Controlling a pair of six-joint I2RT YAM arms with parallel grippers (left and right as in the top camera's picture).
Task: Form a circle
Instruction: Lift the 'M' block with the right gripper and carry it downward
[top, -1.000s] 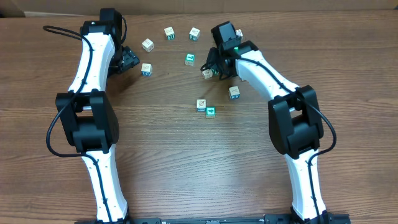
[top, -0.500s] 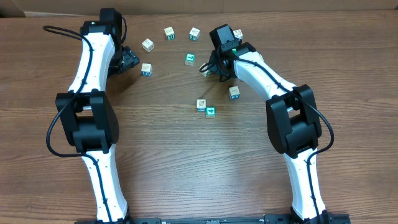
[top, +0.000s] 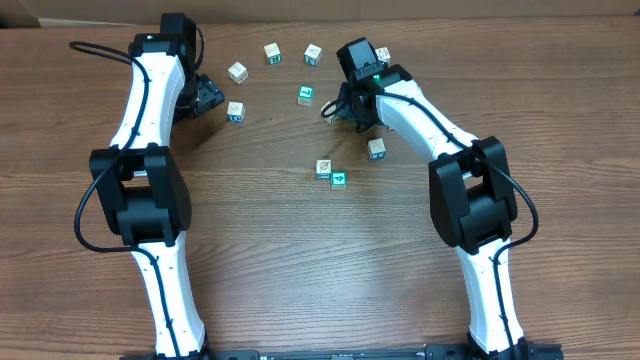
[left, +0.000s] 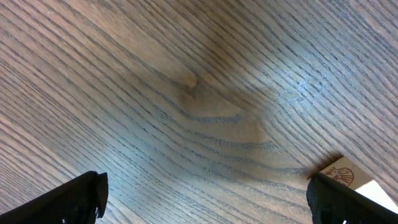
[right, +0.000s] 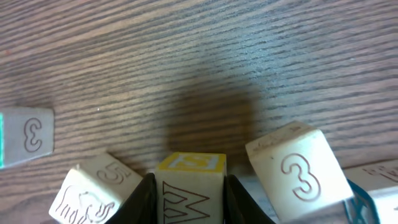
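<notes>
1. Wood-grain table (top: 300, 260) carries the small cubes (top: 271, 52) in a loose, broken ring. Most lie toward twelve o'clock, with two side by side at six o'clock.
2. Right gripper (top: 343, 112) is clamped on a yellow-topped W cube (right: 189, 186) at four o'clock from the teal cube (top: 305, 95).
3. Left gripper (top: 205, 97) is spread wide, grasping nothing, with one cube (top: 235, 111) just beside it at four o'clock.

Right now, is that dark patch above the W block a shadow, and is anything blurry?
Right wrist view: yes, a soft shadow on the table beyond the W block. Left wrist view: a fainter shadow patch on the wood. Overhead view: evenly lit, sharp.
</notes>
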